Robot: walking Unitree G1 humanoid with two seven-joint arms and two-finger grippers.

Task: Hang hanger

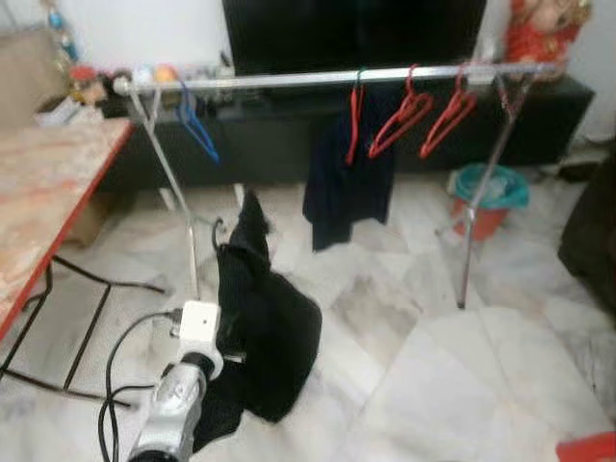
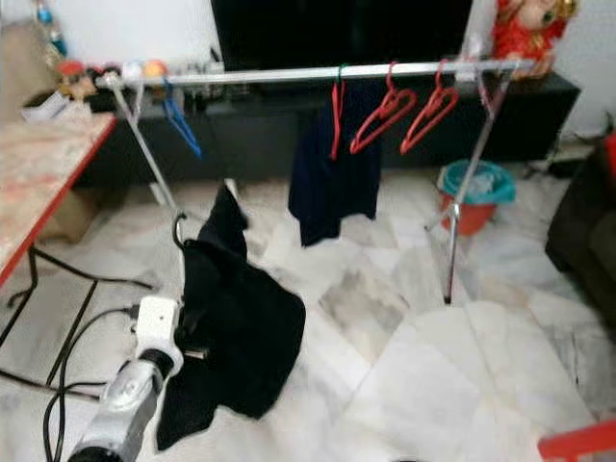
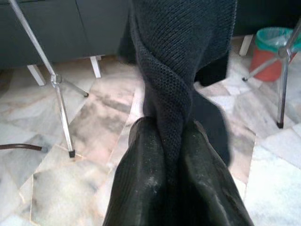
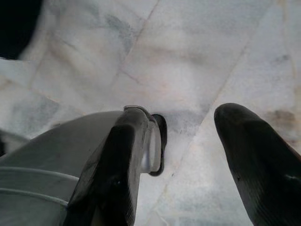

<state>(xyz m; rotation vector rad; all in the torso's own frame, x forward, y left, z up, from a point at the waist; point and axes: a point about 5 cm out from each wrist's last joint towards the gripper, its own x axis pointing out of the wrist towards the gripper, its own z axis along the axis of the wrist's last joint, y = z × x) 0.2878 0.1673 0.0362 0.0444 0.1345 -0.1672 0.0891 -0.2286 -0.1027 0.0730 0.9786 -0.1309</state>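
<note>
A pale marble-tiled floor (image 1: 423, 366) is spread beneath both arms. Beyond the left gripper (image 3: 174, 155) a long silver clothes rail (image 1: 337, 77) on slanted metal legs is stood in front of a low black cabinet (image 1: 289, 144). On the rail, beyond and to the right of that gripper, a dark navy garment (image 1: 342, 188) is hung on a red hanger (image 1: 355, 120), with two more bare red plastic hangers (image 1: 423, 115) further right; a blue hanger (image 1: 197, 125) is hung almost directly beyond the gripper. To the gripper's left a red-edged wooden worktop (image 1: 48, 192) is seen. A black knitted garment (image 1: 265, 327) is held up in front of the left arm, its twisted fabric pinched between the two closed black fingers (image 3: 141, 183); whether a hanger is inside it cannot be told. A red bucket with a teal liner (image 1: 486, 197) is stood far to the right, by the rail's leg. The right gripper (image 4: 188, 141) is pointed at the floor, its fingers spread apart and holding nothing.
</note>
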